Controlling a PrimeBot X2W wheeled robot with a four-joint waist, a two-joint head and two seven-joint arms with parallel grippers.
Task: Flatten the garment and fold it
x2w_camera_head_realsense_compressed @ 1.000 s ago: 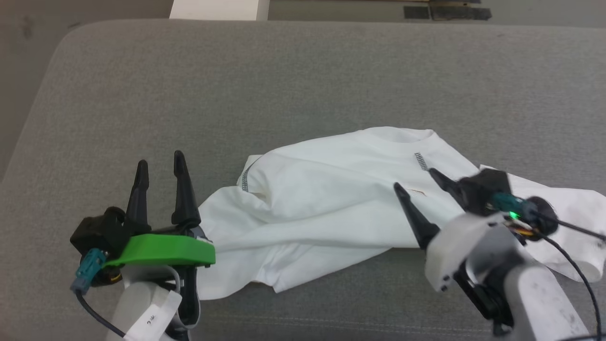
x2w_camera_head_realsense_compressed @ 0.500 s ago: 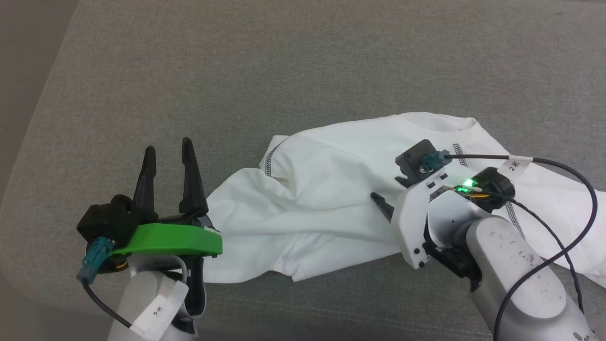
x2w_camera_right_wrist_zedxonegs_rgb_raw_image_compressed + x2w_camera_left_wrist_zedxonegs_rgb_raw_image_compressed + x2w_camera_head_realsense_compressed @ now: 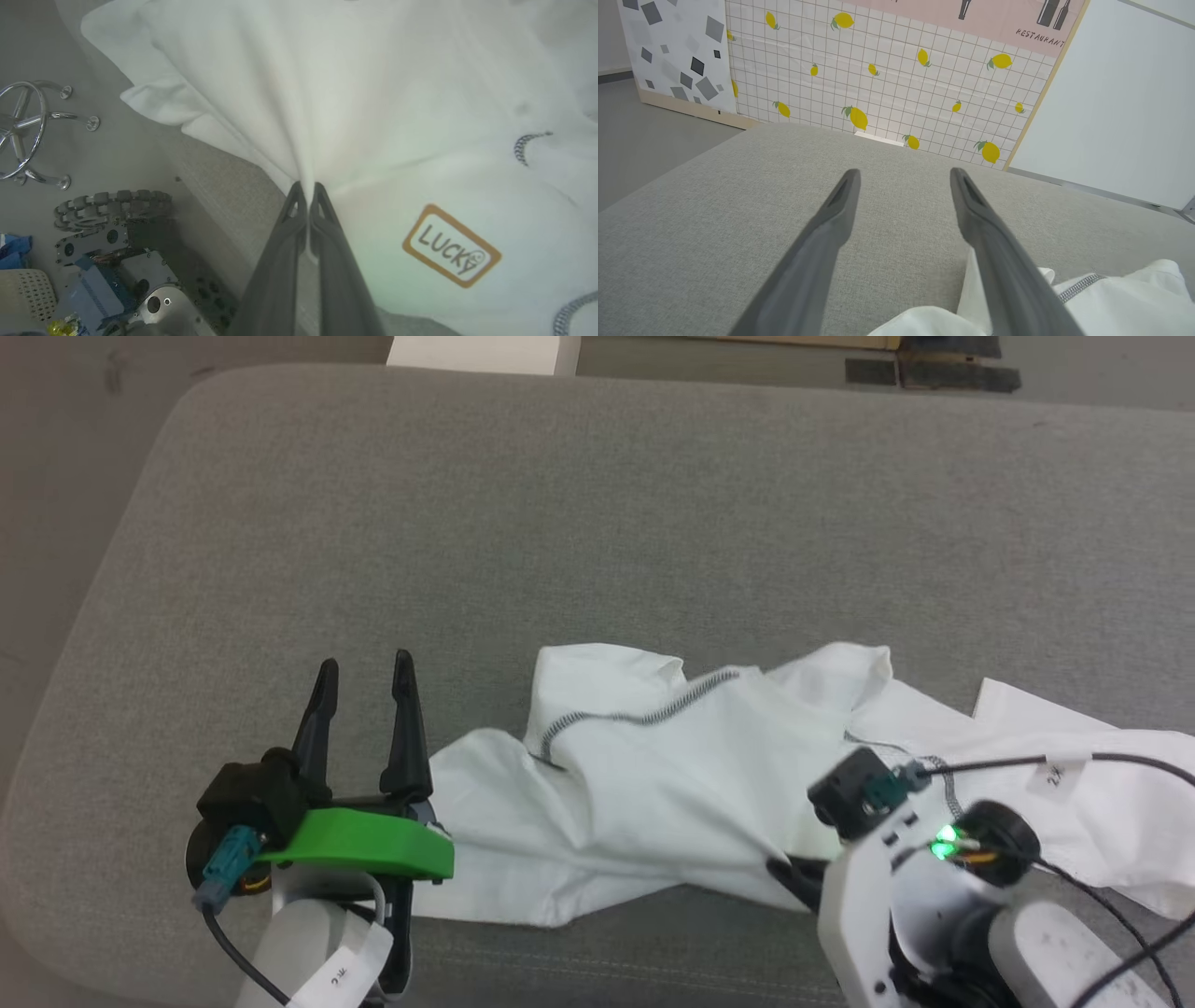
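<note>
Your white thin T-shirt with dark grey zigzag stitching (image 3: 672, 784) is lying bunched up on the big grey soft cloth surface (image 3: 597, 523), in the lower middle and lower right of the head view. Your right gripper (image 3: 307, 185) is squeezing its two fingers tight on a fold of the shirt, with a small orange-edged "LUCKY" label (image 3: 452, 252) just to the lower right. Your left gripper (image 3: 365, 665) is sitting at the lower left, just beside the shirt's left end, fingers spread wide and holding nothing.
</note>
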